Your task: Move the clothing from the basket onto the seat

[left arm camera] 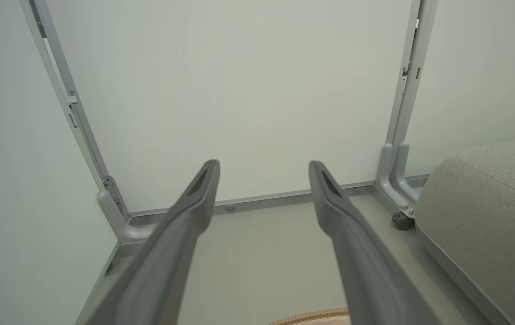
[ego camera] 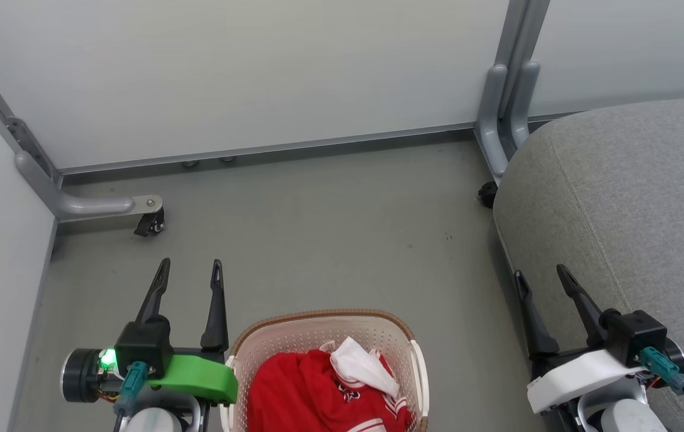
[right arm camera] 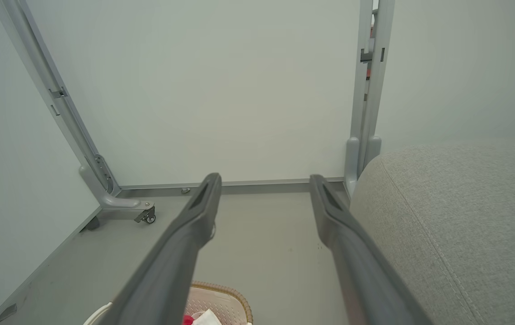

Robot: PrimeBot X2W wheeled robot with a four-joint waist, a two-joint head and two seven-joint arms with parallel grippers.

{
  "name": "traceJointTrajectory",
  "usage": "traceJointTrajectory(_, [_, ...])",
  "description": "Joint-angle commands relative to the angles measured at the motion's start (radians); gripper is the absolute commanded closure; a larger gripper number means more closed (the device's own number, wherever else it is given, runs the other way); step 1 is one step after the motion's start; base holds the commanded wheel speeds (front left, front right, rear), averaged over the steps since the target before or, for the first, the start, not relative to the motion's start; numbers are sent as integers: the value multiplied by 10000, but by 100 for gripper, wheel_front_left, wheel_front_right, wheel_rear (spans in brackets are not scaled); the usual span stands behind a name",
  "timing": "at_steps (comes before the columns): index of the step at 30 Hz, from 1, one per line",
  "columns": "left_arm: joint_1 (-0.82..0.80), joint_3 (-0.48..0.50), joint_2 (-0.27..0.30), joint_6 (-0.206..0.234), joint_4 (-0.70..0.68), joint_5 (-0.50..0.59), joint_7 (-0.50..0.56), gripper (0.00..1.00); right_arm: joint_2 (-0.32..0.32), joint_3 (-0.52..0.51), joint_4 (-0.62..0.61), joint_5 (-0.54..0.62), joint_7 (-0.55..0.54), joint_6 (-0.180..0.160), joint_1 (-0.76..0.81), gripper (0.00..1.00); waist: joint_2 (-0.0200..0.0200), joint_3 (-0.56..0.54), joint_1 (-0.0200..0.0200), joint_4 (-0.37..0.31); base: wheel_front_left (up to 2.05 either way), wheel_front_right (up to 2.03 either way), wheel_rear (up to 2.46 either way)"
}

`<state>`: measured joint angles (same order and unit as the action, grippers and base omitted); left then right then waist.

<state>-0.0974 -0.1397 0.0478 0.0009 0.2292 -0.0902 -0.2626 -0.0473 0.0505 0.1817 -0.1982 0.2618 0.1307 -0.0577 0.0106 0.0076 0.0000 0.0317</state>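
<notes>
The red jersey, with white trim and a white inner part turned up, lies crumpled in the cream perforated basket at the bottom centre of the head view. A sliver of the basket's brown rim shows in the left wrist view, and the basket sits low in the right wrist view. The grey seat fills the right side. My left gripper stands open just left of the basket, holding nothing. My right gripper is open at the seat's near left edge, with nothing between its fingers.
Pale partition panels close off the back and left. Their grey metal feet with casters stand on the floor at the back left and by the seat's corner. Grey floor lies between basket and panels.
</notes>
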Motion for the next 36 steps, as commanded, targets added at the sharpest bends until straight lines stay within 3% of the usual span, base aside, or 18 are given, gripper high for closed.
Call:
traceJointTrajectory(1, [-156,15,58,-16,17,59,-35,0,-55,-32,40,37,49,1,-35,0,-106,0,0,-6,0,0,0])
traceJointTrajectory(21, [-214,-52,48,-152,159,-161,-35,0,-55,21,127,-43,49,1,-133,0,-106,76,0,-94,0,0,0])
traceJointTrajectory(36, [-843,-325,48,-445,360,85,-23,0,-53,177,-149,-122,48,1,-570,0,-106,992,0,-981,0,0,0])
